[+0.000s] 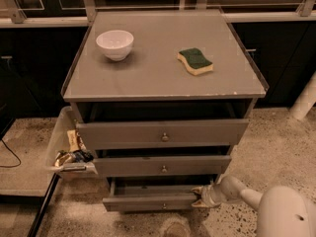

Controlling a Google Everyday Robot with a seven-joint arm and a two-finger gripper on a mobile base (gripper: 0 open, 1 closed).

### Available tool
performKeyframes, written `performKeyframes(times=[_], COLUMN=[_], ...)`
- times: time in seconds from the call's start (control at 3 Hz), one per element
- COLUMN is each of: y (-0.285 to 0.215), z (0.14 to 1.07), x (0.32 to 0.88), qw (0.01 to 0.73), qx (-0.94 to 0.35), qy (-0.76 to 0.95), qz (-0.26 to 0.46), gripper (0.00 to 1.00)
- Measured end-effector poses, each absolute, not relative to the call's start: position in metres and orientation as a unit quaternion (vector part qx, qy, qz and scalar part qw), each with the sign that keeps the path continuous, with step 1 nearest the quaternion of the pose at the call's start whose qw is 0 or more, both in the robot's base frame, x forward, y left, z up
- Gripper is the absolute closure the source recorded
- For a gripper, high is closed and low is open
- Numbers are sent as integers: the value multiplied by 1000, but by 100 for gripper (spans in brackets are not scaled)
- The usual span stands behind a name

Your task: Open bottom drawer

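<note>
The grey cabinet (163, 78) has three flat-fronted drawers with small round knobs. The bottom drawer (148, 201) is the lowest and narrowest-looking. It stands pulled out a little, with its grey box interior showing behind the front. Its knob (164, 205) is at the centre. My gripper (201, 197) is at the right end of the bottom drawer's front, reaching in from the lower right on a white arm (276, 211). It touches the top right corner of that front.
A white bowl (114, 44) and a green-and-yellow sponge (195, 61) lie on the cabinet top. The top drawer (163, 132) and middle drawer (163, 165) are also slightly out. A clear bin (69, 147) with packets stands at the left. A white pole (303, 100) stands at right.
</note>
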State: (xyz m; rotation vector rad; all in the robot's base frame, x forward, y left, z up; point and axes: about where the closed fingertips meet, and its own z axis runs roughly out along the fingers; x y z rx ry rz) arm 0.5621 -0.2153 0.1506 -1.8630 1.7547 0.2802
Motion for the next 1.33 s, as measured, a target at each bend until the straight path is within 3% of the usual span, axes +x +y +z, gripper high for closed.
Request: performKeyframes(times=[0.33, 0.67, 1.33], y=[-222, -222, -220], z=[153, 153, 153], x=[534, 534, 536], qw=[283, 283, 280], qx=[-700, -700, -699], qy=[648, 648, 649], qz=[105, 105, 107], gripper=[88, 91, 45])
